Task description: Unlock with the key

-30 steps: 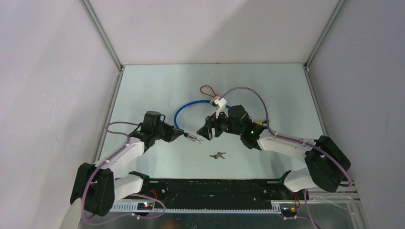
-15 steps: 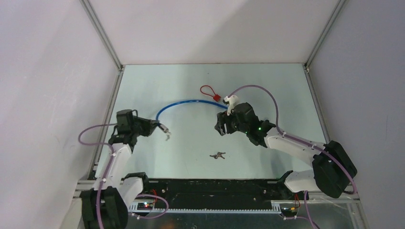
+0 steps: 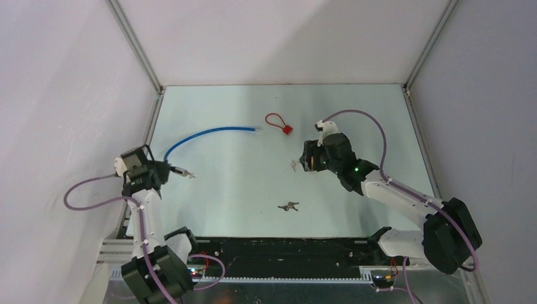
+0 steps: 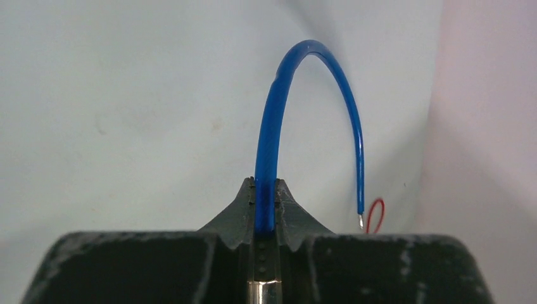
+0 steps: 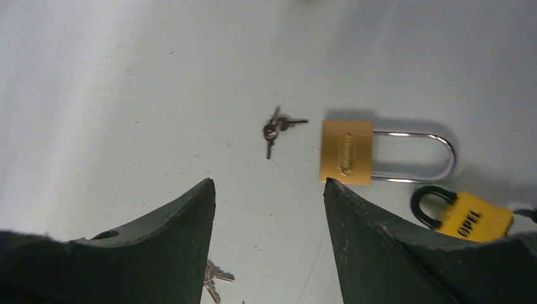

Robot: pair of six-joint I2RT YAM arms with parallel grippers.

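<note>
My left gripper (image 3: 166, 170) is at the table's far left, shut on a blue cable (image 3: 209, 132) just behind its metal end piece (image 3: 185, 172). In the left wrist view the cable (image 4: 278, 101) rises from between the fingers (image 4: 235, 209) and arcs to a bare free tip (image 4: 360, 218). My right gripper (image 3: 308, 162) is open and empty, right of centre. Its wrist view shows a brass padlock (image 5: 346, 152), a yellow padlock (image 5: 475, 216), a small key bunch (image 5: 275, 128) beyond my right gripper (image 5: 269, 180), and another bunch (image 5: 212, 278) below the left finger.
A red wire-loop lock (image 3: 278, 121) lies at the back centre, near the cable's free tip; it also shows in the left wrist view (image 4: 375, 215). A key bunch (image 3: 289, 206) lies near the front centre, and small keys (image 3: 294, 166) just left of the right gripper.
The left arm has swung far left, dragging the blue cable with it. The cable's far end has come out from under the right arm, which has moved right and back.
</note>
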